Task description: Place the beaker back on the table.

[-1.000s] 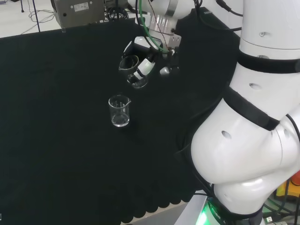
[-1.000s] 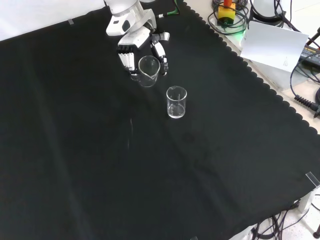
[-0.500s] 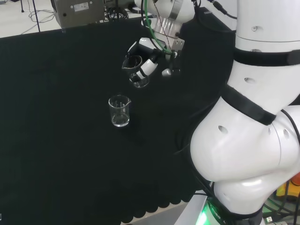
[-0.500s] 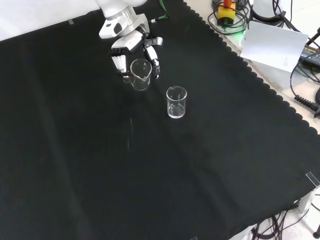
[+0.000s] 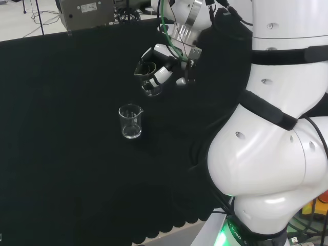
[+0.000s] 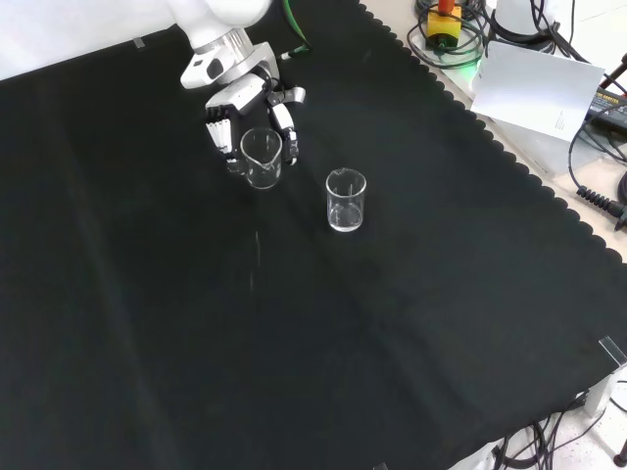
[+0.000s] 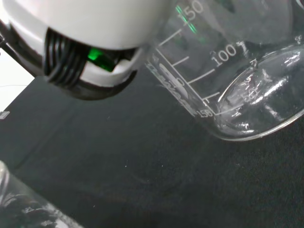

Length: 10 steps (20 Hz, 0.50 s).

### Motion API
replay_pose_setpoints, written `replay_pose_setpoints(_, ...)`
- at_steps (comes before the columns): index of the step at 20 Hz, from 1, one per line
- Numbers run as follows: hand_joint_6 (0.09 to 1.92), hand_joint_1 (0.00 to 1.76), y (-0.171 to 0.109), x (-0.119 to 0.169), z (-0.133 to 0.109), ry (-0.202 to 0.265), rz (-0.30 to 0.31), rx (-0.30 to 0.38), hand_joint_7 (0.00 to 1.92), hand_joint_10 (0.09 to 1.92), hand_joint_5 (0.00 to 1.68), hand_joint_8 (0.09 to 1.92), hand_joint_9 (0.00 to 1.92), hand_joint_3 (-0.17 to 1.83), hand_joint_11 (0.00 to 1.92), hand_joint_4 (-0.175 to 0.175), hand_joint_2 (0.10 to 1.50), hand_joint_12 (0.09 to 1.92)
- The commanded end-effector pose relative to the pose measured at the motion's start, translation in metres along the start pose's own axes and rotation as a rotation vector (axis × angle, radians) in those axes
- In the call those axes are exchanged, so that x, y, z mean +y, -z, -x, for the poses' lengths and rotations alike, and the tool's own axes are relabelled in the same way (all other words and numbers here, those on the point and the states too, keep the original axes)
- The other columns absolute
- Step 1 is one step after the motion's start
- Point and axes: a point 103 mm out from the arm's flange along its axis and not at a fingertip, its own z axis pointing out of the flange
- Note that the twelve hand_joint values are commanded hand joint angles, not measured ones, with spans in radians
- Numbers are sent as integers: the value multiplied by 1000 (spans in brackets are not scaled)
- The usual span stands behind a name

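Observation:
The hand (image 6: 241, 101) is curled round a clear glass beaker (image 6: 260, 157) with a spout and holds it roughly upright, low over the black cloth (image 6: 294, 323). In the head view the hand (image 5: 163, 60) and the held beaker (image 5: 148, 79) are above and right of a second beaker. That second clear beaker (image 6: 346, 201) stands upright on the cloth by itself, to the right of the held one in the front view; it also shows in the head view (image 5: 130, 121). Close up in the wrist view, the held beaker (image 7: 247, 80) shows its printed scale beside a blurred white finger (image 7: 90, 42).
The arm's big white links (image 5: 277, 128) stand at the right of the head view. Beyond the cloth's scalloped edge in the front view lie a white sheet (image 6: 541, 90) and cables (image 6: 602, 201). A grey box (image 5: 84, 13) stands past the cloth's far edge.
The hand has carried its beaker leftward and slightly down in the front view, away from the standing beaker. The standing beaker has not moved.

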Motion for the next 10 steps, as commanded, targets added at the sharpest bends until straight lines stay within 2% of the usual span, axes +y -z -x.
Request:
replay_pose_setpoints(1, 813, 1303, -8, 6, 12, -1, 24, 28, 1235, 515, 1182, 794, 1581, 681, 1377, -175, 668, 638)
replay_pose_setpoints(10, 810, 1303, -15, 9, 26, -23, 38, 51, 1235, 510, 1181, 791, 1572, 671, 1369, -175, 673, 642)
